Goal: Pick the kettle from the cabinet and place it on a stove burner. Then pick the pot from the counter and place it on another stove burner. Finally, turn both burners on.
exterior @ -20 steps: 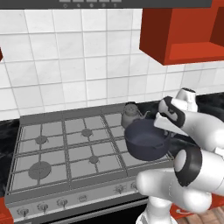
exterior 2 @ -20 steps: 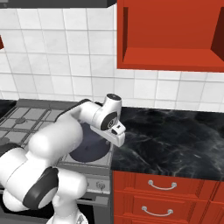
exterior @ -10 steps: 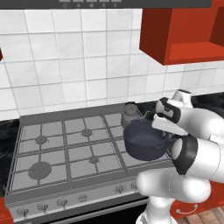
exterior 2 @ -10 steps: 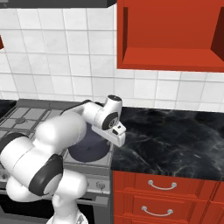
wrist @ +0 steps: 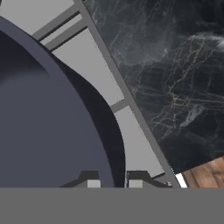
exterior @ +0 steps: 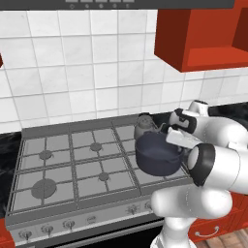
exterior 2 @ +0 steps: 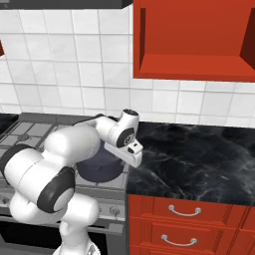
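The wide dark blue-grey pot [exterior: 155, 155] [exterior 2: 99, 167] [wrist: 43, 131] is over the stove's front right burner, tilted a little. My gripper [exterior: 177, 143] [wrist: 114, 183] is shut on its right rim, one fingertip [wrist: 94, 183] inside the wall and the other outside. Just behind the pot, the small grey kettle [exterior: 144, 127] stands on the back right burner. The red cabinet [exterior: 203, 34] [exterior 2: 194, 40] with its open niche hangs up at the right. Right of the stove lies the black marble counter [exterior 2: 194, 159] [wrist: 175, 65].
The grey stove [exterior: 72, 164] [exterior 2: 30, 132] has bare grates over its left and middle burners. A row of knobs [exterior: 68, 224] runs along its front edge. Red drawers [exterior 2: 184, 224] sit under the counter. White tiles cover the wall behind.
The pot stays in nearly the same spot over the front right burner. My arm's elbow has swung slightly; the hand has barely moved.
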Controlling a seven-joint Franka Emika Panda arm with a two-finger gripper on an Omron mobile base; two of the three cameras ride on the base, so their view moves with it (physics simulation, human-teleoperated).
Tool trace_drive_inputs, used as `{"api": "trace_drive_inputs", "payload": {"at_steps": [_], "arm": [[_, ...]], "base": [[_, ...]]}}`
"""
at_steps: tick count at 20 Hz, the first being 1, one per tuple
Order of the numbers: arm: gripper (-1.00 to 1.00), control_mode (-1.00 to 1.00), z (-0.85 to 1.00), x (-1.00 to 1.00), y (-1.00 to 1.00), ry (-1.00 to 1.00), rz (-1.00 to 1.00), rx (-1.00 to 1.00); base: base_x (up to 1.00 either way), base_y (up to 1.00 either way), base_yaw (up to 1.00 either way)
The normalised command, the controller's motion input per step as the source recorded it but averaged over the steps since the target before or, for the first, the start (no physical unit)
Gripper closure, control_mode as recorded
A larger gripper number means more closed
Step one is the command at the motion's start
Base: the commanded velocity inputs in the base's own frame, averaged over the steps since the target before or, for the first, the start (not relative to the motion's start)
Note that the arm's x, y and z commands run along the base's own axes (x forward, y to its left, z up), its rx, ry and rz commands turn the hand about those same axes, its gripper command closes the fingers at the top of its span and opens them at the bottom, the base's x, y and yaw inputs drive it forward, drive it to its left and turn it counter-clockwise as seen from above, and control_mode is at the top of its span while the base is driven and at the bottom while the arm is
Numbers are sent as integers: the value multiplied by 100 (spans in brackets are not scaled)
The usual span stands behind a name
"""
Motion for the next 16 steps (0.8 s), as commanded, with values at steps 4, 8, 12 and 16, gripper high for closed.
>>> {"api": "trace_drive_inputs", "payload": {"at_steps": [4,8,12,16], "arm": [[-100,-100,-9,0,9,0,0,0],[-100,-100,-7,0,10,0,0,0],[-100,-100,0,-1,0,-3,0,0],[-100,-100,0,-5,0,-7,0,0]], "base": [[0,0,0],[0,0,0],[0,0,0],[0,0,0]]}}
